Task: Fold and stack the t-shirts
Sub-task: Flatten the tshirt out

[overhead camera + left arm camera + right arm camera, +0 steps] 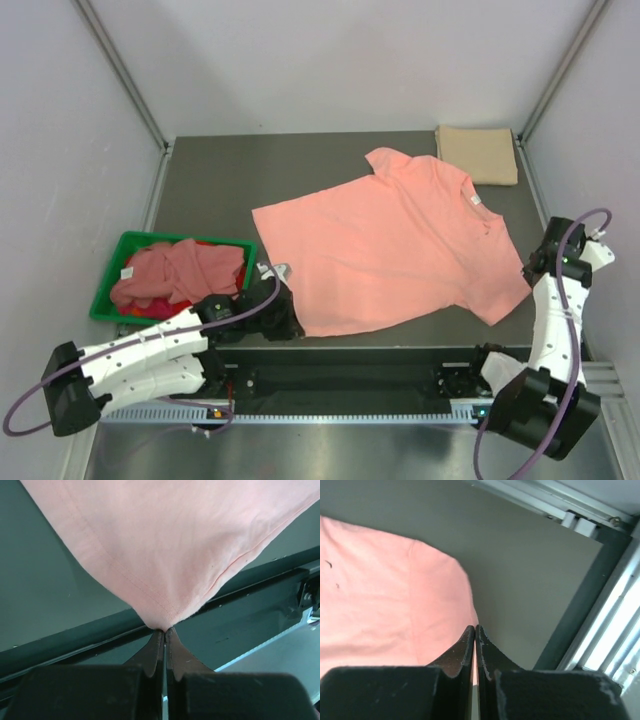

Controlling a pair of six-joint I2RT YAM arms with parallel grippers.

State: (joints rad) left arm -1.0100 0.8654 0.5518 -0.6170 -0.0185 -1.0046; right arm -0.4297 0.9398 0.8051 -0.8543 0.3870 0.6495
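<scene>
While both tools are clenched on cloth, the salmon-pink t-shirt point(390, 250) lies spread on the counter point(210, 180), its long axis running from the hem at the left to the collar at the far right. The left tool point(164, 629) pinches the near hem corner and the right tool point(475, 627) nips the near sleeve's edge, so the shirt's body lies beyond both. It looks smooth and barely wrinkled. A folded tan t-shirt point(477, 153) sits in the far right corner. Pink and red shirts point(175, 275) fill the green bin point(120, 250).
</scene>
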